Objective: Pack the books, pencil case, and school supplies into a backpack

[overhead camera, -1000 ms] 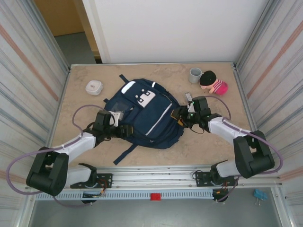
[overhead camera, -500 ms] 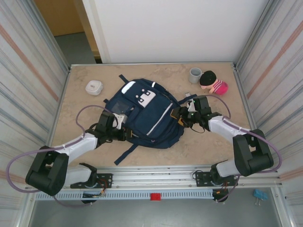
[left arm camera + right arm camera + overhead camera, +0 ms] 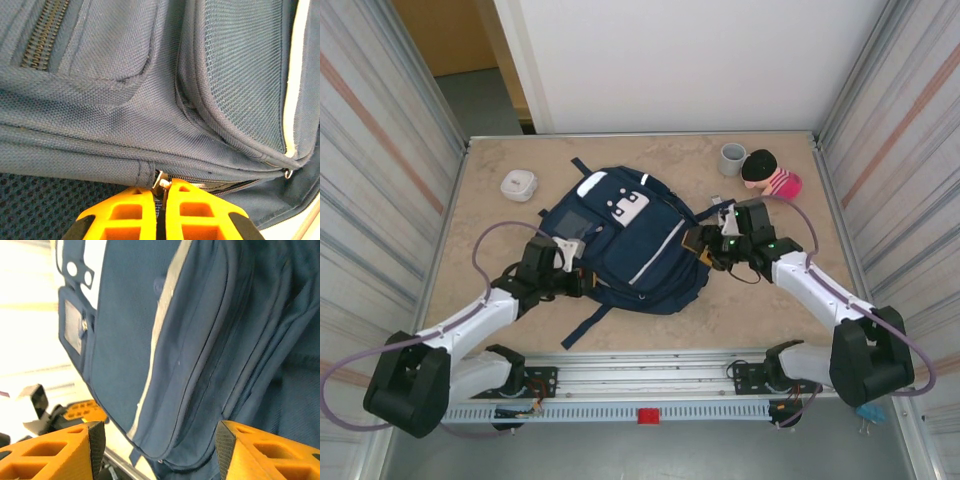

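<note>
The navy backpack [image 3: 625, 240] lies flat in the middle of the table, front pocket with white patches facing up. My left gripper [image 3: 582, 282] presses against its lower left side; in the left wrist view its orange fingers [image 3: 120, 215] are shut on the small metal zipper pull [image 3: 162, 183] at the seam of the backpack [image 3: 150, 100]. My right gripper [image 3: 698, 246] stands open at the bag's right edge; in the right wrist view the backpack's [image 3: 200, 340] fabric lies between and beyond its spread fingertips [image 3: 92, 440]. Books and school supplies are out of view.
A rounded white box [image 3: 519, 184] sits at the back left. A grey cup [image 3: 732, 158] and a pink plush doll [image 3: 770, 176] stand at the back right. A dark strap [image 3: 585, 325] trails from the bag toward the front rail. Metal walls close both sides.
My left gripper has shifted slightly right and forward along the bag's lower left edge. The right arm's elbow has swung outward; its gripper stays at the bag's right edge.
</note>
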